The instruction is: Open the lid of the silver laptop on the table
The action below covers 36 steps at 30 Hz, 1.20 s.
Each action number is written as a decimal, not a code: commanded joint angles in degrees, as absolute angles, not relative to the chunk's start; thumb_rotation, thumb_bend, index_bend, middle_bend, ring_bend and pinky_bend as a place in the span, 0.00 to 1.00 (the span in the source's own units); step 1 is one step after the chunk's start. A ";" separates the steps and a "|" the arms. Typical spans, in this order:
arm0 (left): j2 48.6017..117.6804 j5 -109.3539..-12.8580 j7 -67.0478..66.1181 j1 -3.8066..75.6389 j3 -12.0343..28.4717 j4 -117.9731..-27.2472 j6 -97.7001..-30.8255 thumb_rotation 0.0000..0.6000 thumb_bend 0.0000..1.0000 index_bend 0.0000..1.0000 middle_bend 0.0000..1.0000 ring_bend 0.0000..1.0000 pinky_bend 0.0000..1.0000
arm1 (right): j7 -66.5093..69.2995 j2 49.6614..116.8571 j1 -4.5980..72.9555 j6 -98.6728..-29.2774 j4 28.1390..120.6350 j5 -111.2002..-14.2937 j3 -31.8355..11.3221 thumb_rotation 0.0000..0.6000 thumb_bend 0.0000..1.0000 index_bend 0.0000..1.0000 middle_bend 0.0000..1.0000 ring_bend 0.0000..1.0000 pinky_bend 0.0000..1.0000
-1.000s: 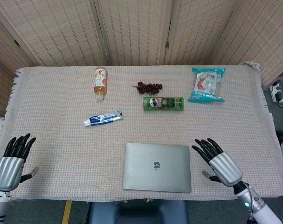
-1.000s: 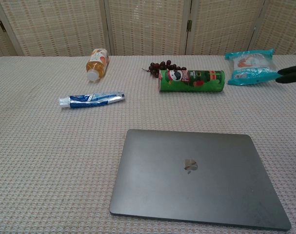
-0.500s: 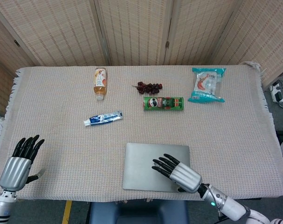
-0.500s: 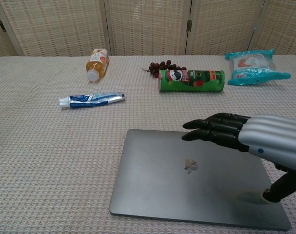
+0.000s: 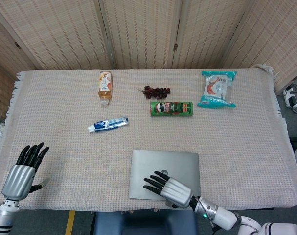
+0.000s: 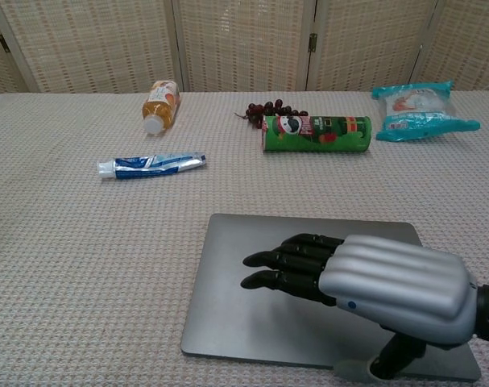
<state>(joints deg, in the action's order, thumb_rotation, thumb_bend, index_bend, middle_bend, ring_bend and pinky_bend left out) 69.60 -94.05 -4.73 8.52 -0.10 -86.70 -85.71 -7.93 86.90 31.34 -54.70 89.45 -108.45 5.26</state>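
My right robot hand [image 5: 170,189] has slid further left over the closed silver laptop [image 5: 153,164] at the counter's [image 5: 65,147] near edge — fingers apart, holding nothing. Left robot hand [image 5: 21,171] open too — barely moved.

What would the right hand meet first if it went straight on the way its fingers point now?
Probably nothing: the right hand points left over the closed laptop, toward bare tablecloth. Its height above the lid is unclear.
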 commanded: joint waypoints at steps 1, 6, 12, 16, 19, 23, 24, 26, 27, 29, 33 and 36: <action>69.81 -94.02 -4.29 8.57 -0.16 -86.28 -85.65 1.00 0.25 0.02 0.02 0.00 0.00 | -8.63 88.04 31.91 -54.00 88.57 -107.72 5.49 1.00 0.29 0.00 0.00 0.00 0.00; 70.19 -93.81 -3.38 8.55 -0.24 -85.26 -85.59 1.00 0.25 0.02 0.02 0.00 0.00 | -9.39 89.59 32.55 -53.40 87.30 -106.60 5.67 1.00 0.29 0.00 0.00 0.00 0.00; 70.52 -93.52 -2.53 8.55 -0.31 -84.27 -85.47 1.00 0.25 0.02 0.02 0.00 0.00 | -10.39 90.43 33.16 -53.12 86.50 -105.03 5.64 1.00 0.29 0.00 0.00 0.00 0.00; 70.78 -93.42 -2.20 8.63 -0.30 -83.88 -85.40 1.00 0.25 0.02 0.02 0.00 0.00 | -10.70 90.94 33.57 -52.71 86.13 -103.92 5.59 1.00 0.29 0.00 0.00 0.00 0.00; 70.92 -93.38 -2.00 8.70 -0.37 -83.58 -85.25 1.00 0.25 0.02 0.02 0.00 0.00 | -11.11 91.31 33.78 -52.66 85.63 -103.32 5.64 1.00 0.29 0.00 0.00 0.00 0.00; 71.01 -93.22 -1.79 8.76 -0.33 -83.28 -85.17 1.00 0.25 0.03 0.02 0.00 0.00 | -11.41 91.47 33.98 -52.81 85.33 -102.47 5.54 1.00 0.29 0.00 0.00 0.00 0.00; 71.02 -93.19 -1.70 8.76 -0.31 -83.25 -85.20 1.00 0.25 0.03 0.02 0.00 0.00 | -11.41 91.46 34.04 -52.90 85.33 -102.34 5.54 1.00 0.29 0.00 0.00 0.00 0.00; 71.05 -93.19 -1.59 8.79 -0.33 -83.11 -85.19 1.00 0.25 0.03 0.02 0.00 0.00 | -11.45 91.39 34.12 -53.21 85.36 -102.06 5.50 1.00 0.29 0.00 0.00 0.00 0.00; 71.07 -93.18 -1.58 8.82 -0.33 -83.06 -85.15 1.00 0.25 0.03 0.02 0.00 0.00 | -11.44 91.31 34.17 -53.37 85.44 -101.90 5.48 1.00 0.29 0.00 0.00 0.00 0.00; 71.11 -93.17 -1.55 8.89 -0.33 -83.02 -85.08 1.00 0.25 0.03 0.02 0.00 0.00 | -11.59 91.16 34.26 -53.51 85.50 -101.67 5.47 1.00 0.29 0.00 0.00 0.00 0.00; 71.21 -93.14 -1.47 9.07 -0.26 -82.93 -84.93 1.00 0.25 0.03 0.02 0.00 0.00 | -12.18 90.83 34.46 -53.56 85.84 -101.08 5.46 1.00 0.29 0.00 0.00 0.00 0.00; 71.28 -93.12 -1.44 9.24 -0.21 -82.90 -84.79 1.00 0.25 0.03 0.02 0.00 0.00 | -12.60 90.65 34.56 -53.72 86.17 -100.67 5.41 1.00 0.35 0.00 0.00 0.00 0.00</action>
<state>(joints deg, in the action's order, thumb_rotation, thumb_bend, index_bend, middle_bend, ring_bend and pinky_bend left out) 71.27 -93.13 -1.45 9.24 -0.22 -82.90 -84.78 -12.55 90.69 34.53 -53.68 86.12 -100.71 5.43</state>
